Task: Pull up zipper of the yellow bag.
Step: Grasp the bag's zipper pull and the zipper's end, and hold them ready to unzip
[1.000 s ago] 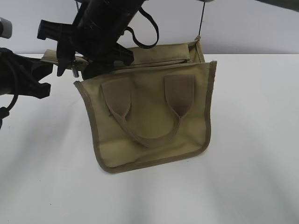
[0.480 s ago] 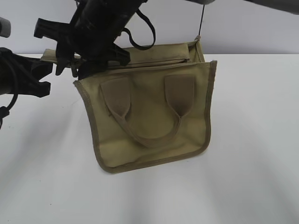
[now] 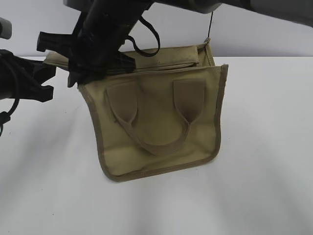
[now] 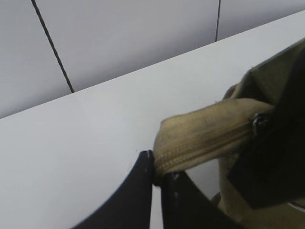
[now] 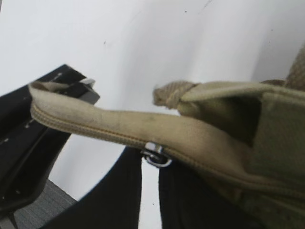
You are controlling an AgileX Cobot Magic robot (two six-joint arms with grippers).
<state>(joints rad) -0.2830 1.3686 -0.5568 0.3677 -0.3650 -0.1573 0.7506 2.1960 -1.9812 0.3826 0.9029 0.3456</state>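
The yellow bag (image 3: 156,122) lies on the white table (image 3: 264,147), face with one loop handle toward the exterior camera. Its top flap runs left, lifted off the table. My left gripper (image 3: 49,68) is shut on the flap's far left end; the left wrist view shows its jaws (image 4: 156,169) pinching the zipper (image 4: 205,140). My right gripper (image 3: 74,76) reaches across from above and sits close to the left one. In the right wrist view its fingertips (image 5: 151,164) are closed on the silver pull tab (image 5: 157,155) under the zip line (image 5: 95,129).
A black strap (image 3: 149,34) loops over the bag's back edge. The right arm's dark body (image 3: 107,29) hangs over the bag's left top corner. A grey wall (image 4: 119,38) stands behind the table.
My right gripper has closed, with hardly any shift along the flap. The bag's body and my left gripper have stayed in place.
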